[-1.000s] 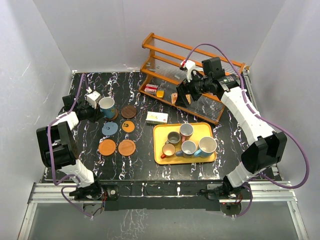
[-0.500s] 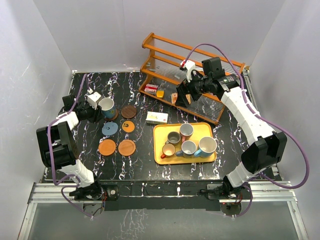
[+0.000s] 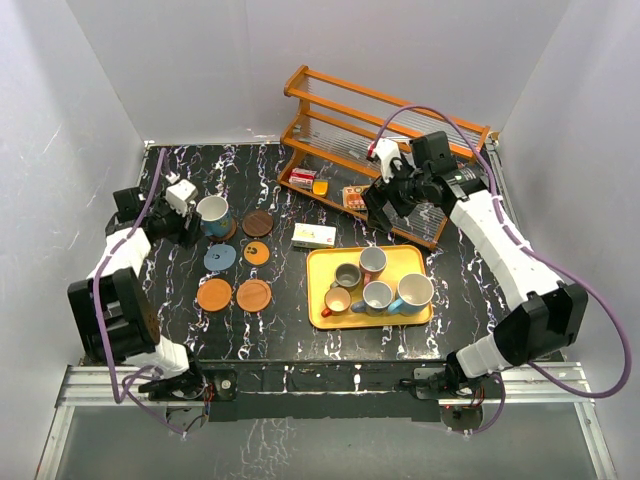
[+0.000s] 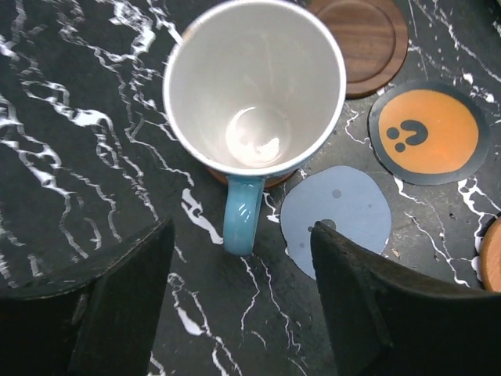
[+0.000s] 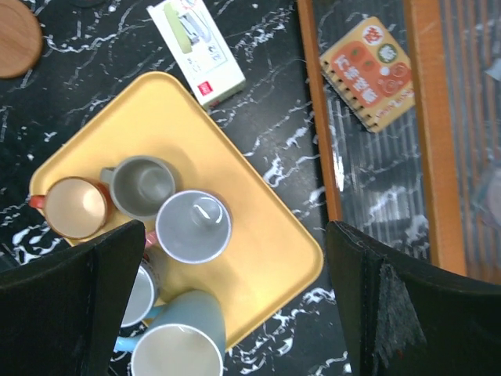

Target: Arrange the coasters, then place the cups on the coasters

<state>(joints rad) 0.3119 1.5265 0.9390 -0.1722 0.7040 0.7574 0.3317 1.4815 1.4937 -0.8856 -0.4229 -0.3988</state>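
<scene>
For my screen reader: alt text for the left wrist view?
Empty light blue mug upright on a coaster, handle toward the open left gripper. Blue-grey coaster, orange coaster and dark brown coaster lie beside it.

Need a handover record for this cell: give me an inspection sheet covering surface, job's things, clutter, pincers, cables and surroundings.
Surface: black marbled table, no spill seen.
Job's things: six coasters at left; blue cup stands on one; five cups sit on the yellow tray.
Clutter: white box; wooden rack holding small packets.
Pincers: left pincer open, flanking the blue cup's handle without touching; right pincer open, empty, near tray and rack.
Cables: purple cables loop off both arms; the right one arcs over the rack.
Surroundings: white walls on three sides; metal rail at the near edge.
</scene>
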